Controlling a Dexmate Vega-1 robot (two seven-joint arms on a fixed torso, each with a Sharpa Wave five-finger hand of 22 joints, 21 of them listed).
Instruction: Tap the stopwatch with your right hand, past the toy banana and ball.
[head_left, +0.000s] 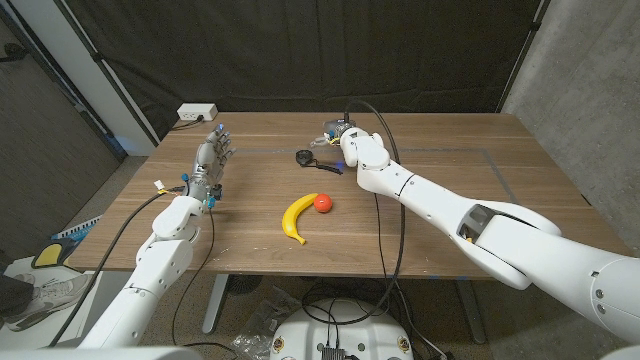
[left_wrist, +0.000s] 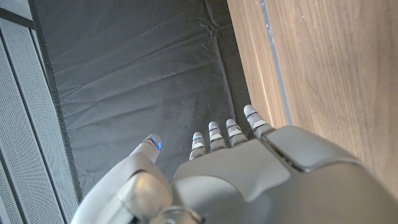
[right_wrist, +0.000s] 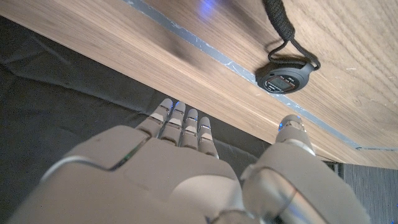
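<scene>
A black stopwatch (head_left: 305, 156) with a cord lies on the wooden table (head_left: 450, 160), beyond a yellow toy banana (head_left: 296, 217) and a small red ball (head_left: 323, 203). My right hand (head_left: 342, 136) hovers just right of the stopwatch, past the banana and ball, holding nothing. In the right wrist view the stopwatch (right_wrist: 286, 76) lies a little beyond my right hand (right_wrist: 186, 168), whose fingers are straight and apart from it. My left hand (head_left: 211, 160) is held level over the left of the table, fingers apart and empty; the left wrist view shows my left hand (left_wrist: 236, 168) the same.
A white power strip (head_left: 197, 112) sits at the table's far left corner. A black curtain hangs behind the table. A black cable (head_left: 385, 200) runs along my right arm. Bare wood lies between the banana and my left hand.
</scene>
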